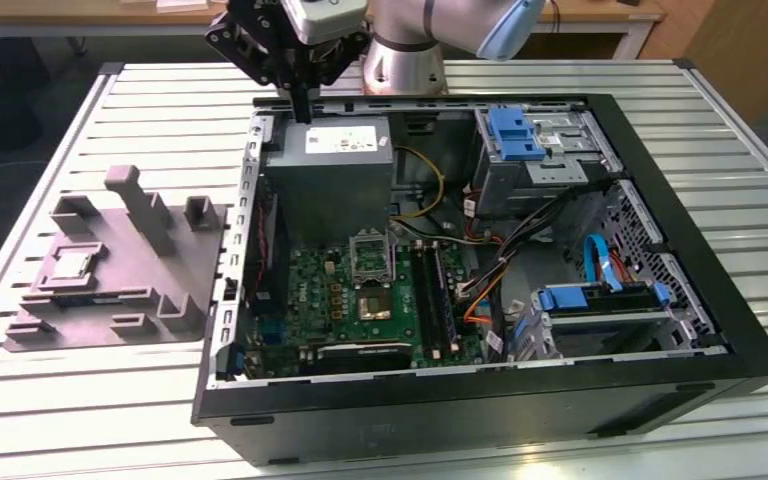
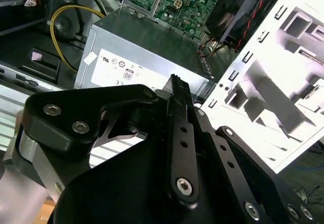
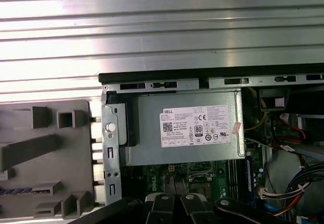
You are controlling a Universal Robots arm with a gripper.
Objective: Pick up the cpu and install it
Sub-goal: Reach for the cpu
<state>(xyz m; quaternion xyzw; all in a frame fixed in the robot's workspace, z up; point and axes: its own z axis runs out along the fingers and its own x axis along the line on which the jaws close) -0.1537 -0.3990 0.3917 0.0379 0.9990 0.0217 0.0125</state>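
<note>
Claw (image 1: 303, 112) over power-supply box (image 1: 328, 175), cpu (image 1: 71, 263) well apart.

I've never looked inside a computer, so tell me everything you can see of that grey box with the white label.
The box is a plain grey metal block, closed, with a white printed label on its upward face. It sits in a corner of the open black case, against the rim nearest the arm's base and next to the green board. Yellow wires curve beside it.
</note>
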